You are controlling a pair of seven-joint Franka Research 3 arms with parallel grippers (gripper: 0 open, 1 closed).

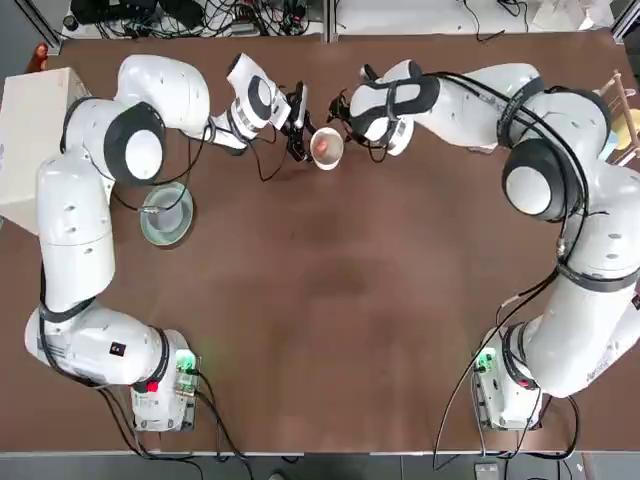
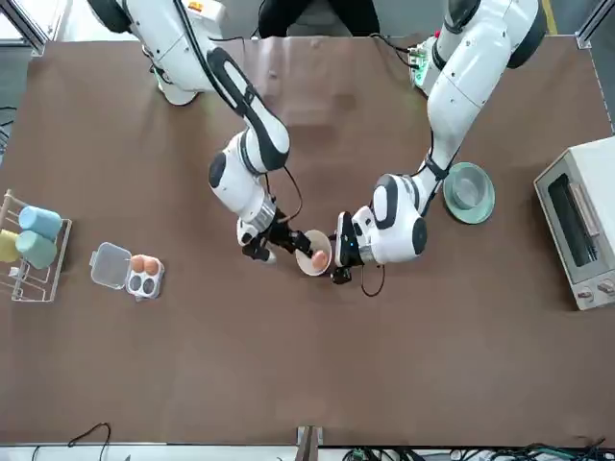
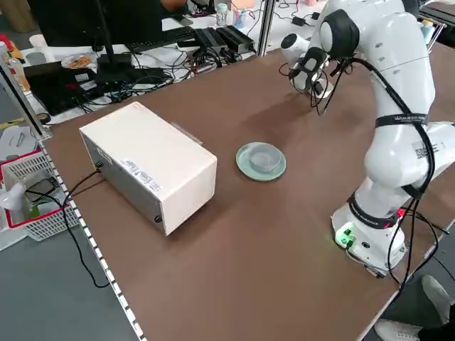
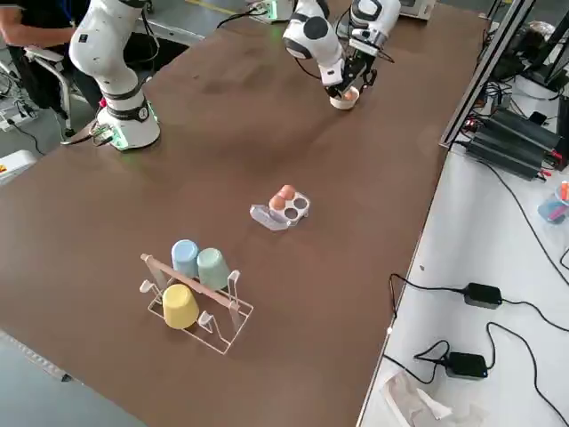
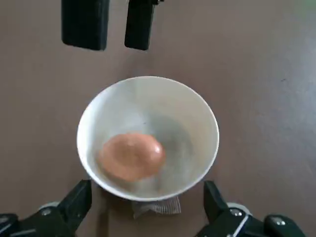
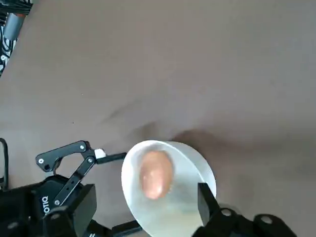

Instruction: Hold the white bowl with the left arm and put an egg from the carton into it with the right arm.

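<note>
The white bowl [image 1: 326,149] stands at the far middle of the table with an orange-brown egg [image 1: 323,146] lying inside it. My left gripper [image 5: 145,197] reaches it from the left; its fingers [image 5: 74,202] are open at both sides of the bowl [image 5: 148,98], not shut on it. The egg [image 5: 131,155] rests low in the bowl. My right gripper [image 6: 140,207] hovers just above the bowl [image 6: 197,173], open and holding nothing, with the egg [image 6: 156,173] below it. The clear carton [image 2: 130,271] lies lid open with two eggs, far to the right arm's side.
A pale green glass plate [image 1: 166,213] sits beside the left arm. A white oven box [image 3: 149,163] stands at the table's left edge. A wire rack with coloured cups [image 4: 196,289] is beyond the carton [image 4: 283,206] at the right.
</note>
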